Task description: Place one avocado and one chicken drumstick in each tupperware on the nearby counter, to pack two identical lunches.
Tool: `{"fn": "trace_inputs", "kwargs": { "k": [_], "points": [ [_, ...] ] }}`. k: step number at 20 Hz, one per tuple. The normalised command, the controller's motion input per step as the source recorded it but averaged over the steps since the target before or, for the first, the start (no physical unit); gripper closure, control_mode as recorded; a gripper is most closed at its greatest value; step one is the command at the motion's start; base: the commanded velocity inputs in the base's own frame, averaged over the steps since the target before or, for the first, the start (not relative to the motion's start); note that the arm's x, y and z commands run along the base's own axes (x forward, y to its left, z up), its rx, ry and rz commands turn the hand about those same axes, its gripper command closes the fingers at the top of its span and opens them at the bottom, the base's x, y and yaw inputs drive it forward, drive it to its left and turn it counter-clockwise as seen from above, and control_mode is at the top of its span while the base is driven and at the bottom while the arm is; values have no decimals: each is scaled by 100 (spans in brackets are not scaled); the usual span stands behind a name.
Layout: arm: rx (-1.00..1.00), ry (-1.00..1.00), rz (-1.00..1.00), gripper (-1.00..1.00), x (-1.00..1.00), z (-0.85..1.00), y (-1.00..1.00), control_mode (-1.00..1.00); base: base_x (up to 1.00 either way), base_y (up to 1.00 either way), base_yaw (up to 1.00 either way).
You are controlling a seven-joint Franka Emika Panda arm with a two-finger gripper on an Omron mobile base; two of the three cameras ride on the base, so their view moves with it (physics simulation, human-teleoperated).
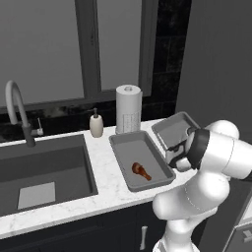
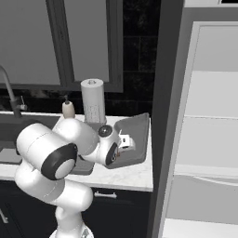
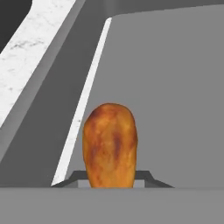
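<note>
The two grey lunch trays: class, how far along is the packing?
Done: one orange-brown chicken drumstick lies in the nearer shallow grey tray. In hand: the claw, shut on a second drumstick, is over the farther grey tray. Left: both avocados.

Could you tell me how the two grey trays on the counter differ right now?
The left tray lies flat on the counter; the right tray sits tilted, its far edge raised. The left tray already holds a drumstick; over the right tray the tool is shut on a second drumstick. Both are shallow, grey and rectangular, with no avocado visible.
</note>
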Motion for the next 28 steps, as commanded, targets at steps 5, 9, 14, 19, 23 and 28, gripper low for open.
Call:
{"fn": "trace_inputs", "kwargs": {
  "k": [5,9,14,19,23,28],
  "points": [
    [0,0,0,-100,0,0,0,-100,0,0,0],
    [0,0,0,-100,-17,12,1,-100,0,0,0],
    [0,-2,-1,-100,-27,29,4,-100,0,0,0],
    [0,-10,-1,-100,-74,85,5,-100,0,0,0],
    [0,-10,-5,-100,-77,100,1,-100,0,0,0],
    [3,-1,-11,-100,-62,100,25,-100,0,0,0]
  ]
}}
